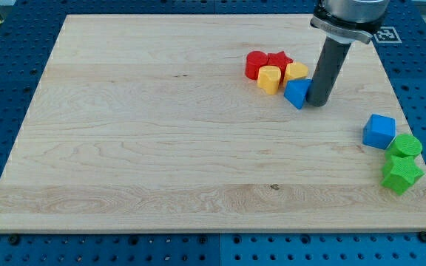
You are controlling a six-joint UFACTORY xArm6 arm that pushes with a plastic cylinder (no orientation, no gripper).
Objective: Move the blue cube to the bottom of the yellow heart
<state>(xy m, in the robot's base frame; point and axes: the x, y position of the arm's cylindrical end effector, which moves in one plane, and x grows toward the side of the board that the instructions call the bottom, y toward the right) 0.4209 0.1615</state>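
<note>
Camera view has my tip pressed against the right side of a small blue block, no gripper so nothing's held. That block sits just below-right of the yellow heart. The actual blue cube is well off to the heart's lower right, touching a green block. Risk: shoving the wrong blue one scatters the heart cluster.

A cluster of blocks was set near the board's top-right; three blocks lay by its right edge.
</note>
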